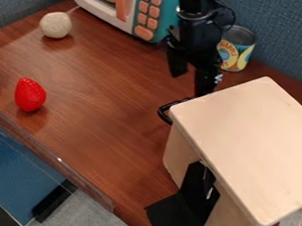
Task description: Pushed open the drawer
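Spread tool [188, 84] by the drawer handle [164, 113]

The black drawer handle juts out at the left corner of the wooden cabinet [254, 139]. The tool's fingers stand apart, one close by the handle; whether they touch, I cannot tell.

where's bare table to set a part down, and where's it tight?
Bare: middle of the table, between strawberry, white ball, toy microwave and wooden box. Crowded: around the hand, with can, microwave and box close by.
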`<state>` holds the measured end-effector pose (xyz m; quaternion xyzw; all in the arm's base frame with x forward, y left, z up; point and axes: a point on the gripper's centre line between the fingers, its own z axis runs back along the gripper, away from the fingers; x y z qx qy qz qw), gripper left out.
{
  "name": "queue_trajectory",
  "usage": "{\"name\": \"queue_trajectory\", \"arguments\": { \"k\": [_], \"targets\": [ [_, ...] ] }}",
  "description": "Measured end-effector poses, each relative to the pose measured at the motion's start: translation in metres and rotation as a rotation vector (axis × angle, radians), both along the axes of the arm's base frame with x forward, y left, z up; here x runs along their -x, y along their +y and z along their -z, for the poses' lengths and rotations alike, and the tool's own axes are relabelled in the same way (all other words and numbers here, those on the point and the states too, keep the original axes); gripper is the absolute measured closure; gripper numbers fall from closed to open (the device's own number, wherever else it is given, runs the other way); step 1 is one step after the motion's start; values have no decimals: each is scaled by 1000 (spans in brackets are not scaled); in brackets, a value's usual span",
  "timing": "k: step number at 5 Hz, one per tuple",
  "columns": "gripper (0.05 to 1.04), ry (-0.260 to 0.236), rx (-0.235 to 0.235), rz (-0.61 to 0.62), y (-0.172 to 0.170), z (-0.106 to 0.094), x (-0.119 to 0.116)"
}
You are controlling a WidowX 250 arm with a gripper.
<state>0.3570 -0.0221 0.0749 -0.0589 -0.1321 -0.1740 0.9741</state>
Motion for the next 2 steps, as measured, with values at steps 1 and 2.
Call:
{"name": "queue_trajectory", "arguments": {
  "k": [1,2],
  "targets": [
    [83,15,-8,4,-2,7,0],
    [83,30,-32,15,0,19,3]
  ]
}}
